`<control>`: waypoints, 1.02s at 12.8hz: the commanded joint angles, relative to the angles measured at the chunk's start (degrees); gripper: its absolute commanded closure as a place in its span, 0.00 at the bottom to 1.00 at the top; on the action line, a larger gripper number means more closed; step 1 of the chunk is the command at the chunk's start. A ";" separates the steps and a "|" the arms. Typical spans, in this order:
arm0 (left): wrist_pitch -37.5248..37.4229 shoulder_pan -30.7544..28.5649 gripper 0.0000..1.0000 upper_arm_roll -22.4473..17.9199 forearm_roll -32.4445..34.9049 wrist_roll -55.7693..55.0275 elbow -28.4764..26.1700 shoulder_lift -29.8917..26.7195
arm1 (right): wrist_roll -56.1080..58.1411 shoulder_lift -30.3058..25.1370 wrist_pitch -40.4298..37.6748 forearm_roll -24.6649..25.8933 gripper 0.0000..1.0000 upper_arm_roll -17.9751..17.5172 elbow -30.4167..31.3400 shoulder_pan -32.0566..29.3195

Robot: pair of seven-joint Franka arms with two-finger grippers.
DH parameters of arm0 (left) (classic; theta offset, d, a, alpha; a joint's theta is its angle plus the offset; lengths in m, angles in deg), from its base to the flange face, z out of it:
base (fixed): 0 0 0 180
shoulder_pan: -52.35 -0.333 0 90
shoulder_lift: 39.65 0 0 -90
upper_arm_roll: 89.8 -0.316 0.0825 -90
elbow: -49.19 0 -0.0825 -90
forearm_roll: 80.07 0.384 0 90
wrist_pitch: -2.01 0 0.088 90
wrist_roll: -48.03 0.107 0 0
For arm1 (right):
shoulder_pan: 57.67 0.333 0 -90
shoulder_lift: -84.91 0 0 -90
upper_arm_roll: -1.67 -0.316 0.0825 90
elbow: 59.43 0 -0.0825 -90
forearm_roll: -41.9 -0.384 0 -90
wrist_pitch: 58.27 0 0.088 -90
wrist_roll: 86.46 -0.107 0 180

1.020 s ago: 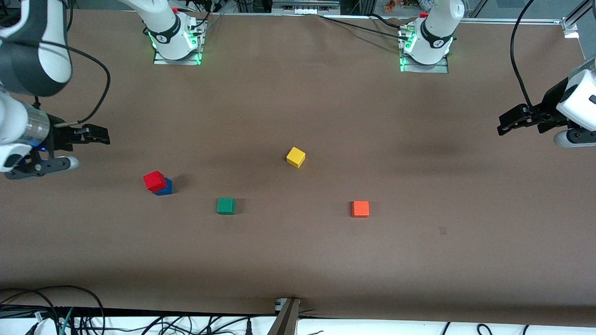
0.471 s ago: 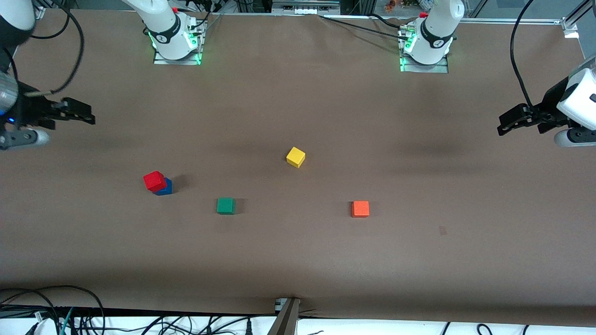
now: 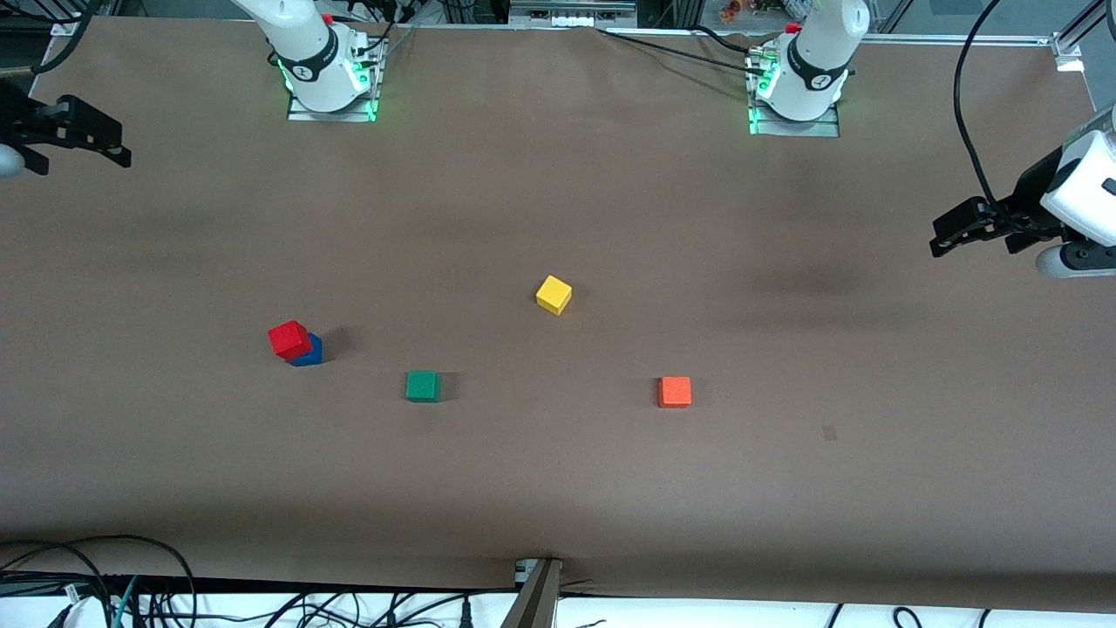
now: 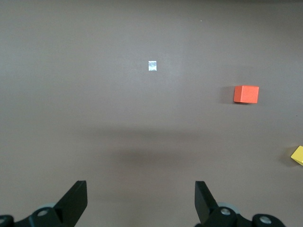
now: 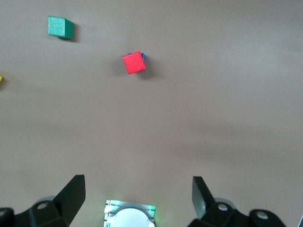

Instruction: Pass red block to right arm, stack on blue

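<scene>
The red block sits on top of the blue cube, a little askew, toward the right arm's end of the table. Both show in the right wrist view, where the red block hides all but a sliver of the blue cube. My right gripper is open and empty, high over the table's edge at the right arm's end, well away from the stack. My left gripper is open and empty over the left arm's end of the table, where the arm waits.
A green cube lies beside the stack toward the middle. A yellow cube is mid-table. An orange cube lies toward the left arm's end. The two arm bases stand along the table's back edge.
My right gripper has moved up and away from the stack toward the table's corner near its base. The blocks and the left arm have not moved.
</scene>
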 commanded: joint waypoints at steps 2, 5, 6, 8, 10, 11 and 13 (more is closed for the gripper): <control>0.36 -0.33 0.00 0.11 -0.40 0.87 0.82 0.47 | -2.57 0.30 -0.34 1.17 0.00 -1.57 1.18 -0.87; 0.36 -0.33 0.00 0.11 -0.40 0.87 0.82 0.47 | -2.04 3.38 -2.18 0.74 0.00 -1.30 -3.55 -1.13; 0.36 -0.33 0.00 0.11 -0.40 0.87 0.82 0.47 | -2.04 3.65 -2.19 0.82 0.00 -1.30 -3.92 -1.04; 0.27 -0.33 0.00 0.11 -0.40 0.87 0.82 0.47 | -2.39 3.65 -2.10 0.82 0.00 -1.30 -3.92 -0.87; 0.27 -0.33 0.00 0.11 -0.40 0.87 0.82 0.47 | -2.30 3.65 -2.01 1.08 0.00 -1.30 -3.92 -1.04; 0.27 -0.33 0.00 0.11 -0.40 0.87 0.82 0.47 | -2.30 3.74 -2.10 1.26 0.00 -1.30 -3.92 -1.04; 0.36 -0.33 0.00 0.11 -0.40 0.87 0.82 0.55 | -2.30 3.74 -2.10 1.44 0.00 -1.30 -3.92 -0.95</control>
